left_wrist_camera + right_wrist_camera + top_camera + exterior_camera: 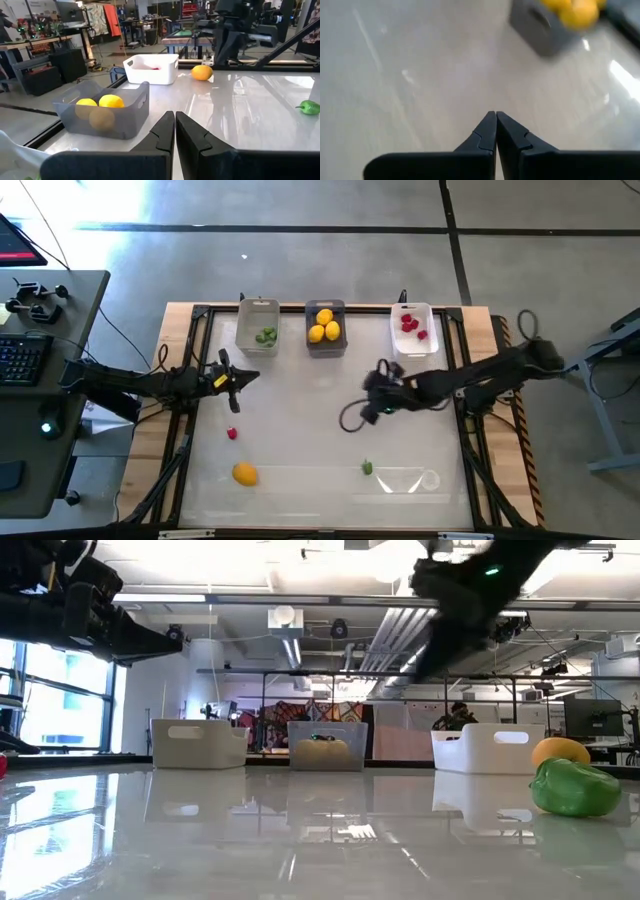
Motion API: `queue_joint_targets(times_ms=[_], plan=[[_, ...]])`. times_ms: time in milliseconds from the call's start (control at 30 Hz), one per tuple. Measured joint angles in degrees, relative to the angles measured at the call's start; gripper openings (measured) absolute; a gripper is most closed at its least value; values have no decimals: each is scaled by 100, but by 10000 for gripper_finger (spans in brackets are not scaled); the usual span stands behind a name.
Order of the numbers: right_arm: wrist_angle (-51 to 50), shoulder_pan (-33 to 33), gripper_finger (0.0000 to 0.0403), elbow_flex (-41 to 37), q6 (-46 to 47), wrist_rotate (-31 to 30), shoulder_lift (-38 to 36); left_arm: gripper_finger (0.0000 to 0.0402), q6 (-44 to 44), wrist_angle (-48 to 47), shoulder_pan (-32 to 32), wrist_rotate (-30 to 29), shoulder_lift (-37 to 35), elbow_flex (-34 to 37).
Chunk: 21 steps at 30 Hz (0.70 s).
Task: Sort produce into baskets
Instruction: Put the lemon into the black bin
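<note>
Three baskets stand along the far edge. The clear one point(258, 323) holds green bits, the dark grey one point(325, 326) yellow lemons point(111, 101), the white one point(415, 330) red berries. Loose on the table lie a red berry point(232, 433), a yellow-orange fruit point(245, 473) and a green piece point(367, 468). Beyond the green piece point(575, 788), an orange fruit point(560, 751) sits. My left gripper point(245, 377) hovers shut at the left side, pointing level across the table. My right gripper point(495, 114) hangs shut over the table's middle point(368, 402), slanting down, with nothing between its fingers.
The tabletop point(300, 410) is glossy white inside a dark frame. A desk with a keyboard point(20, 355) stands off the table's left. Bare table lies between the baskets and the loose pieces. A cable loop point(350, 420) hangs below my right gripper.
</note>
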State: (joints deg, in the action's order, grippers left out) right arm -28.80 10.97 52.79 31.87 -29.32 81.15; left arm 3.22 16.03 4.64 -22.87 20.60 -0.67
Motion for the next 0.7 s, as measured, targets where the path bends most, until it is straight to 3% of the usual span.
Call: queue_joint_targets(times_ms=[167, 333, 700], plan=[[-1797, 149, 16, -2, 1869, 224, -421, 3, -19, -2, 0, 0, 0, 0], [-3117, 161, 65, 36, 3293, 510, -410, 3, -19, -2, 0, 0, 0, 0], [-4242, -115, 214, -96, 5340, 569, -358, 3, -109, -178, -2, 2, 2, 0]])
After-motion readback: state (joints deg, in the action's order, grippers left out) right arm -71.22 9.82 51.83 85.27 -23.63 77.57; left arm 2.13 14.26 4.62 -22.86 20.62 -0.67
